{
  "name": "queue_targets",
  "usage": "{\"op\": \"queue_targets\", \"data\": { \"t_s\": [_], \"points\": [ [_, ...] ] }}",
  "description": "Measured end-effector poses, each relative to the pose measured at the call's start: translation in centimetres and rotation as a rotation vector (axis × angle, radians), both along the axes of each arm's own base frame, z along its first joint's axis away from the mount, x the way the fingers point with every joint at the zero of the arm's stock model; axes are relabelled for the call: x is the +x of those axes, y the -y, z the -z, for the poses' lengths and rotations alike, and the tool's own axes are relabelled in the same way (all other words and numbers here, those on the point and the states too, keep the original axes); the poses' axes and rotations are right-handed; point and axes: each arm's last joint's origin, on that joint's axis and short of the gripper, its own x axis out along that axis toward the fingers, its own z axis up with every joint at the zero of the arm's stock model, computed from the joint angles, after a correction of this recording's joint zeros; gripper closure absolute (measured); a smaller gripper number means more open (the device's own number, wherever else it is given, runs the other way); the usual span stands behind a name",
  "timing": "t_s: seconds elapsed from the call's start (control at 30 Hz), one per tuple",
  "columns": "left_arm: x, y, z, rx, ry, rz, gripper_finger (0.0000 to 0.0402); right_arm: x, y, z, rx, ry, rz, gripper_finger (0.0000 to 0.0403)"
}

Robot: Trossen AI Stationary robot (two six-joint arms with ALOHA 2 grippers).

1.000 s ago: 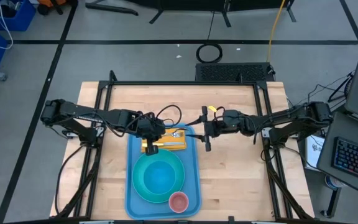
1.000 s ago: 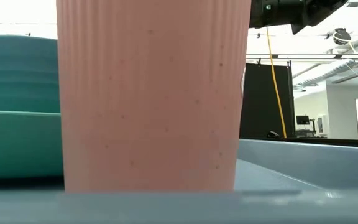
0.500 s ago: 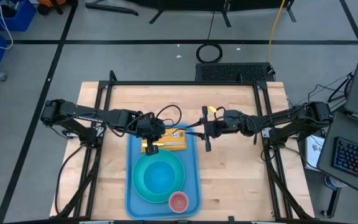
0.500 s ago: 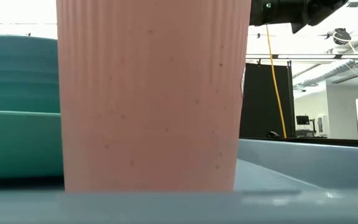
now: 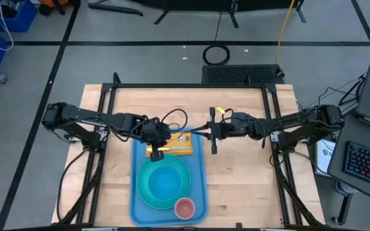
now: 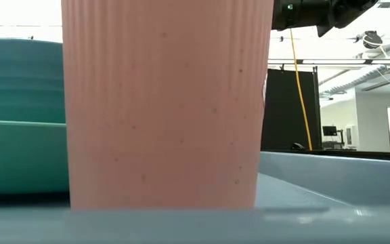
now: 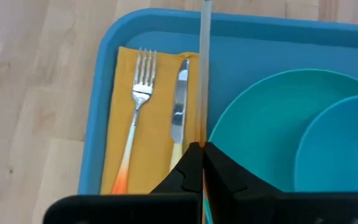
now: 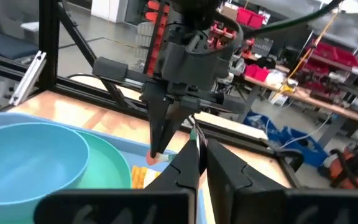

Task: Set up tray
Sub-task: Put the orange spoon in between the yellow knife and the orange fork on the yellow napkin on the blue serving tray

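Gripping a slim utensil (image 7: 204, 74) by its orange-tipped handle in the left gripper (image 7: 202, 149), fingers pinched tight. Meeting it from the right with the right gripper (image 8: 197, 149), also closed, seemingly pinching the silver end over the tray's far right corner. Lying at table centre, the light-blue tray (image 5: 198, 186), long axis running near to far. Resting across its far end, a yellow napkin (image 7: 160, 124) carrying a fork (image 7: 138, 106) and knife (image 7: 180, 99), both pointing left to right. Hanging parallel to those two, over the napkin's far edge, away from the turquoise plate (image 5: 148, 192). Judging the left arm better placed for lowering straight down.
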Motion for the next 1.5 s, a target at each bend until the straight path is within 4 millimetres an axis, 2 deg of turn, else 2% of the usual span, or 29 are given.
{"op": "queue_targets", "data": {
  "t_s": [0.3,0.43,0.6,0.7,0.8,0.97,1.1,1.2,1.37,1.5],
  "points": [
    [0.1,0.0,0.0,0.009,0.009,-0.007,0.0373,0.0,0.3,0.3,0.106,-0.031,0.102,0.0402],
    [0.0,-0.2,0.0,0.048,0.007,-0.031,0.0358,-0.1,0.6,0.8,0.148,-0.074,0.089,0.0402],
    [-0.4,-0.6,0.1,0.195,-0.025,-0.099,0.0362,-0.1,1.8,0.9,0.172,-0.083,0.155,0.0401],
    [-1.2,-0.9,-0.1,0.388,-0.057,-0.211,0.0380,-0.2,2.5,0.9,0.217,-0.076,0.186,0.0401],
    [-1.6,-0.9,-0.3,0.582,-0.056,-0.307,0.0397,-0.4,3.7,1.1,0.281,-0.060,0.248,0.0401],
    [-2.0,-0.3,-0.5,0.742,-0.049,-0.332,0.0383,-1.1,5.9,2.1,0.430,-0.055,0.343,0.0401],
    [-2.1,-0.3,-0.4,0.769,-0.065,-0.313,0.0380,-1.8,7.6,2.1,0.547,0.030,0.288,0.0401],
    [-2.4,-0.5,0.1,0.865,-0.087,-0.334,0.0391,-2.4,9.0,1.6,0.599,0.114,0.265,0.0402],
    [-3.2,-0.9,1.2,1.061,-0.106,-0.398,0.0391,-3.6,12.0,1.9,0.777,0.100,0.238,0.0402],
    [-4.0,-1.2,2.8,1.135,-0.125,-0.427,0.0378,-4.0,13.0,2.8,0.921,0.032,0.168,0.0402]
  ]
}}
